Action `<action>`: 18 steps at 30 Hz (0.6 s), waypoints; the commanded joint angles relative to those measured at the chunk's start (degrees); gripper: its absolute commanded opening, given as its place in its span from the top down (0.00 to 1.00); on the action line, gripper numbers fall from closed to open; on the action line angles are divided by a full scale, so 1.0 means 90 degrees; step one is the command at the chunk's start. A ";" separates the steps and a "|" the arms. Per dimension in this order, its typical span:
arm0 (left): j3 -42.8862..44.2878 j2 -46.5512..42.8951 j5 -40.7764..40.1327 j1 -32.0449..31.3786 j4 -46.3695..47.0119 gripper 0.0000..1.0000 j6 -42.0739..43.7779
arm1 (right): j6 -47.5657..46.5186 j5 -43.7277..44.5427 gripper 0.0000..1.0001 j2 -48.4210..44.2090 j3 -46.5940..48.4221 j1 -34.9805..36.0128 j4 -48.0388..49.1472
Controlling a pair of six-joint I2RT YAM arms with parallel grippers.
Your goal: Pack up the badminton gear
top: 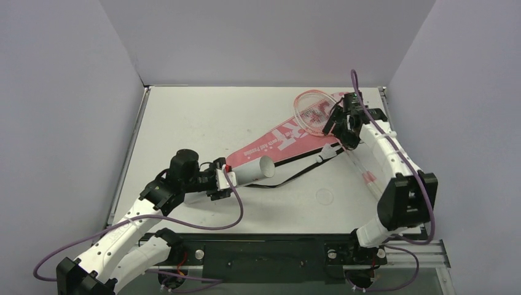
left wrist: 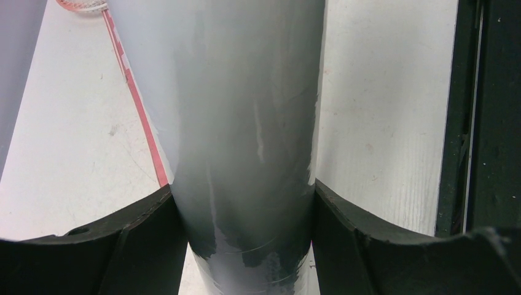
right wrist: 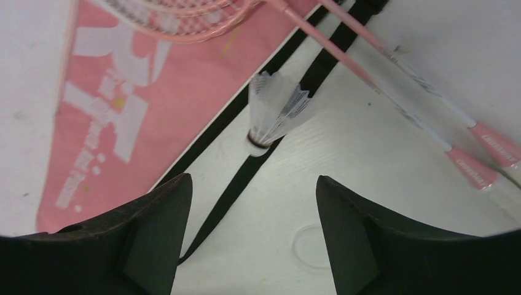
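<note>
While pale grey walls close in the white table (top: 203,123) on three sides, we see the left gripper (top: 225,178) clamped around the middle of the long white tube (top: 253,169). The tube sits near the table's middle, its open mouth toward the pink cover (top: 289,135). At the far right, the right gripper (top: 341,126) hangs with fingers spread wide and holds nothing. Below it a shuttlecock (right wrist: 273,114) lies across the black strap (right wrist: 246,178), just beside the cover's edge. Two rackets (top: 310,104) rest with their heads on the cover.
</note>
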 commanded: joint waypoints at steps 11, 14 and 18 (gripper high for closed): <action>0.0065 -0.0090 0.0184 -0.0027 -0.0100 1.00 -0.0202 | -0.0335 0.0198 0.33 0.1863 0.0236 -0.0755 0.0931; 0.0062 -0.0088 0.0172 -0.0022 -0.0123 1.00 -0.0193 | -0.0282 -0.0221 0.34 0.1949 0.0050 -0.0765 0.1472; 0.0024 -0.0100 0.0157 -0.0026 -0.0120 1.00 -0.0197 | -0.0133 -0.0799 0.34 0.2015 -0.0234 -0.0768 0.1938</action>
